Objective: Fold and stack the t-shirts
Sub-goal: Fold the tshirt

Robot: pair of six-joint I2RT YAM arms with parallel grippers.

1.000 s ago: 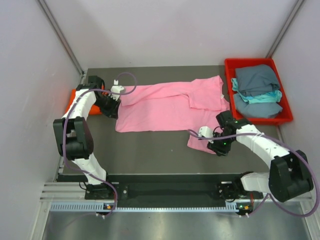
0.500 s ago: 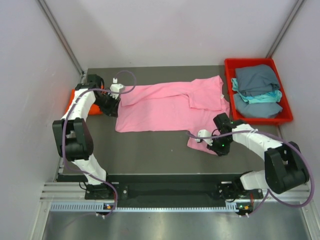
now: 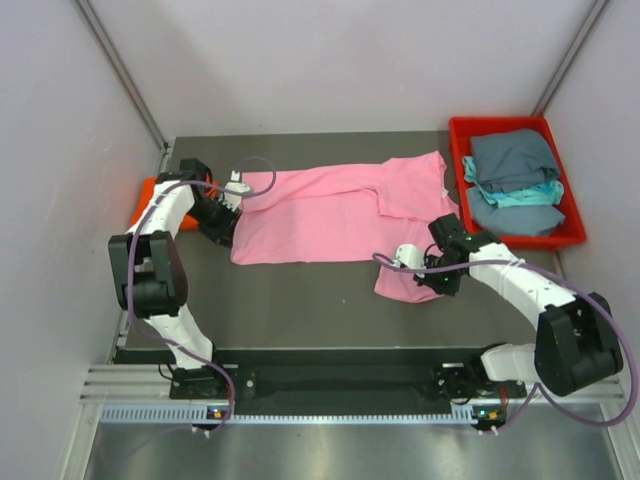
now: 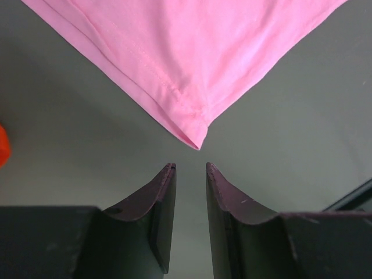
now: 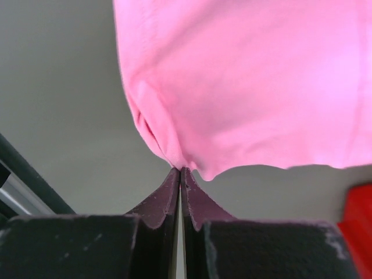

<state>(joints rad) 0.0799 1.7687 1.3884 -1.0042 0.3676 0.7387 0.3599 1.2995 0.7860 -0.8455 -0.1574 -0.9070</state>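
A light pink t-shirt (image 3: 330,212) lies spread across the table. My left gripper (image 3: 228,222) is at its left edge. In the left wrist view the gripper (image 4: 190,167) is open by a narrow gap and empty, and a hemmed corner of the pink shirt (image 4: 174,64) lies just ahead of the tips. My right gripper (image 3: 428,278) is shut on the shirt's near right corner. The right wrist view shows the gripper (image 5: 181,170) pinching the pink cloth (image 5: 250,81), which hangs bunched from the tips. An orange shirt (image 3: 147,193) lies behind the left arm.
A red tray (image 3: 572,236) at the back right holds folded grey-blue shirts (image 3: 512,158) with a teal one (image 3: 522,196) between them. White walls close in the table on the left, back and right. A metal rail runs along the near edge.
My right gripper has moved a little away from the near edge. My left gripper has shifted slightly at the shirt's left edge.
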